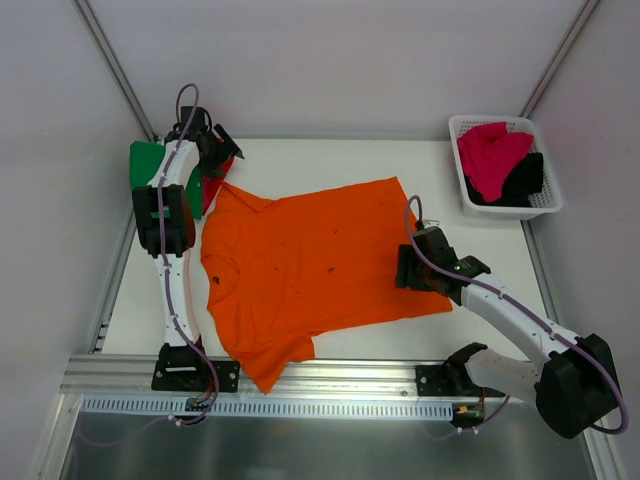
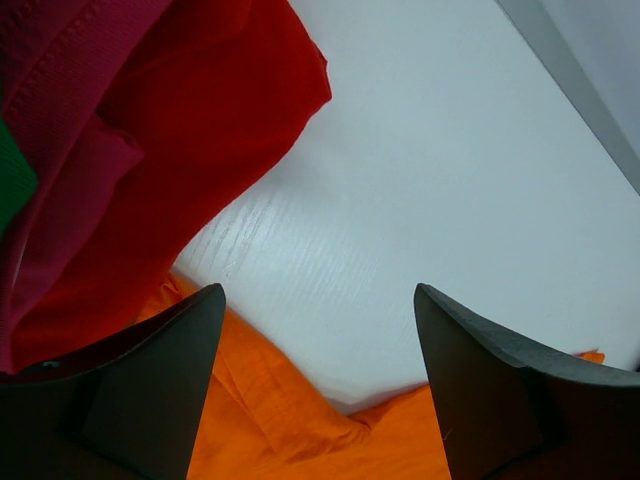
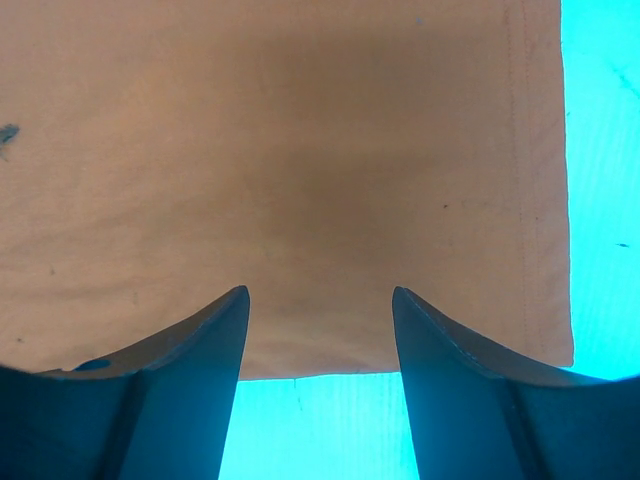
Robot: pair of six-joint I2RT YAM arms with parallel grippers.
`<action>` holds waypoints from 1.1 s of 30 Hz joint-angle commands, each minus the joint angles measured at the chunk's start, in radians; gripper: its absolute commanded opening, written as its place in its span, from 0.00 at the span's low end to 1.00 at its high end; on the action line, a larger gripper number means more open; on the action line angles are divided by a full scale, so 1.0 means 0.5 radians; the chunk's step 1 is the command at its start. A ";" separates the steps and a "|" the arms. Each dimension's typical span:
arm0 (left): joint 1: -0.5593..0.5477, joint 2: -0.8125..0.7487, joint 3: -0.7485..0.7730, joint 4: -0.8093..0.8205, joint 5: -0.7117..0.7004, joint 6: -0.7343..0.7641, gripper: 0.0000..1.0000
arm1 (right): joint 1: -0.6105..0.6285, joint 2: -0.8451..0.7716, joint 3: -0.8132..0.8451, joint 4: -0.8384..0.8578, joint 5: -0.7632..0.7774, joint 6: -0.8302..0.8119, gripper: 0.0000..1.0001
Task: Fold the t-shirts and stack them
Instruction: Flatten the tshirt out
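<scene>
The orange t-shirt [image 1: 310, 270] lies spread flat across the middle of the worktop [image 1: 330, 165]. The left end effector [image 2: 318, 290] hangs over its far-left corner, jaws wide apart and holding nothing. Just beyond that corner sit a red t-shirt [image 2: 200, 130] and a green t-shirt [image 1: 147, 165]. The right end effector [image 3: 320, 292] is above its right hem, also open and empty. Well off its far-right corner, a white basket [image 1: 545, 205] holds a magenta-pink t-shirt [image 1: 490, 155] and a black t-shirt [image 1: 525, 178].
</scene>
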 commanded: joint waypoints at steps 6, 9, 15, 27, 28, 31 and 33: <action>-0.013 -0.106 -0.112 0.000 0.003 -0.032 0.70 | -0.006 0.031 0.070 -0.006 0.048 0.039 0.62; -0.014 -0.180 -0.210 0.000 -0.074 -0.044 0.70 | -0.009 0.040 0.066 0.000 0.045 0.033 0.61; -0.010 -0.238 -0.330 -0.009 -0.145 -0.090 0.68 | -0.006 0.068 0.063 0.031 0.011 0.030 0.61; -0.010 -0.358 -0.345 -0.030 -0.212 -0.087 0.66 | -0.006 0.092 0.051 0.049 0.033 0.023 0.60; -0.010 -0.361 -0.370 -0.036 -0.233 -0.093 0.66 | 0.000 0.104 0.051 0.055 0.027 0.026 0.60; -0.007 -0.385 -0.431 -0.043 -0.286 -0.127 0.65 | -0.003 0.123 0.048 0.055 0.017 0.023 0.60; -0.010 -0.383 -0.441 -0.046 -0.298 -0.121 0.66 | -0.003 0.126 0.039 0.055 0.020 0.023 0.60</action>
